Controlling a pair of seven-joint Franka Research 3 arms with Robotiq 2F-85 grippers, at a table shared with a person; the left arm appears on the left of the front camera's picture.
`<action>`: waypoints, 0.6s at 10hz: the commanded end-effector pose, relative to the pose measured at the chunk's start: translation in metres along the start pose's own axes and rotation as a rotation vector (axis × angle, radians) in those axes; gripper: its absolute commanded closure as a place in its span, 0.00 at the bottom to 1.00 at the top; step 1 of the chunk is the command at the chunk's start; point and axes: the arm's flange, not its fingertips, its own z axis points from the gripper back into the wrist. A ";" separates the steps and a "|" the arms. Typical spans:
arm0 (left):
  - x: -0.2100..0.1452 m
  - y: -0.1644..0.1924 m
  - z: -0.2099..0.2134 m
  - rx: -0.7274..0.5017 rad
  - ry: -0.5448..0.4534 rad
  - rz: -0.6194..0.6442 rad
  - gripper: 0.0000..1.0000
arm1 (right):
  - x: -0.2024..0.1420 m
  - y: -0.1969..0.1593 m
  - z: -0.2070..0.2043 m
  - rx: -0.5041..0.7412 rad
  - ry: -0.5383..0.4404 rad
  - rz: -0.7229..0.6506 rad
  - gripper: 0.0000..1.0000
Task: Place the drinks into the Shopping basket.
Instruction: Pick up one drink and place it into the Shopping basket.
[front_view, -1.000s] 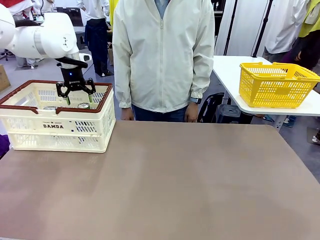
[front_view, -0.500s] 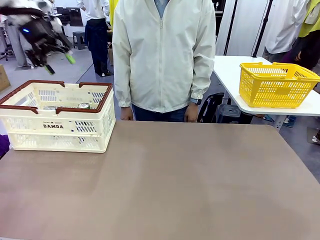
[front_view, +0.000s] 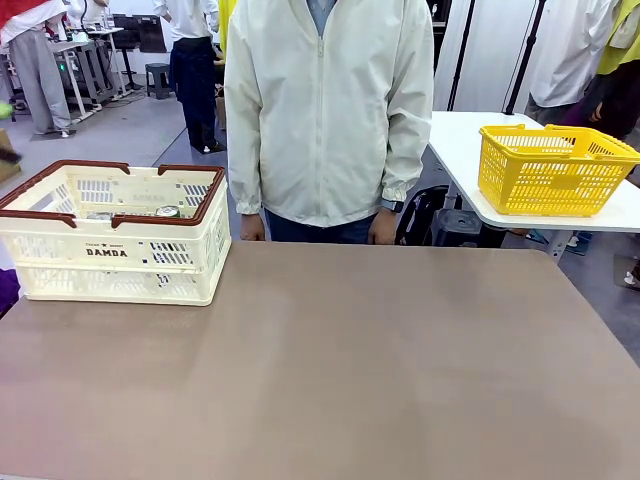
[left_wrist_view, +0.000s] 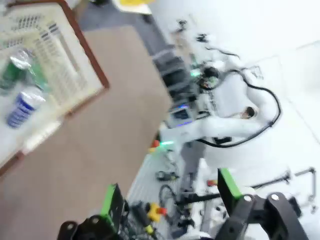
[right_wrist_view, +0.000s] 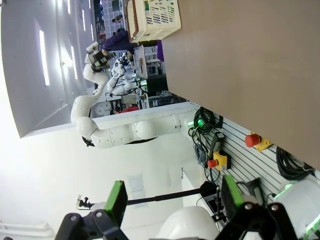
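The Shopping basket (front_view: 110, 250), cream-white with a dark red rim, stands at the table's far left. A silver can top (front_view: 166, 211) shows above its rim. In the left wrist view the basket (left_wrist_view: 75, 60) lies at the upper left, blurred, with a green can (left_wrist_view: 15, 75) and a blue can (left_wrist_view: 22, 107) lying in it. My left gripper (left_wrist_view: 170, 200) is open and empty, off beyond the table's side, well away from the basket. My right gripper (right_wrist_view: 172, 197) is also open and empty, held back off the table; the basket (right_wrist_view: 152, 17) is far from it.
A person in a pale jacket (front_view: 325, 110) stands at the table's far edge, hands down. A yellow mesh basket (front_view: 550, 170) sits on a white side table at the right. The brown tabletop (front_view: 380, 370) is bare from the middle to the right.
My left gripper was low over the basket, open. It has since risen and swung away to the left, out past the edge of the front view. The cans stay in the basket.
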 end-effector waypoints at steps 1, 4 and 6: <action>-0.035 0.030 -0.006 -0.123 -0.068 0.024 0.00 | -0.002 0.004 0.003 -0.005 0.008 -0.004 0.00; -0.038 0.059 -0.003 -0.155 -0.133 0.152 0.00 | -0.002 0.004 0.003 -0.005 0.008 -0.004 0.00; -0.062 0.056 -0.003 -0.148 -0.084 0.058 0.00 | -0.002 0.004 0.003 -0.005 0.008 -0.004 0.00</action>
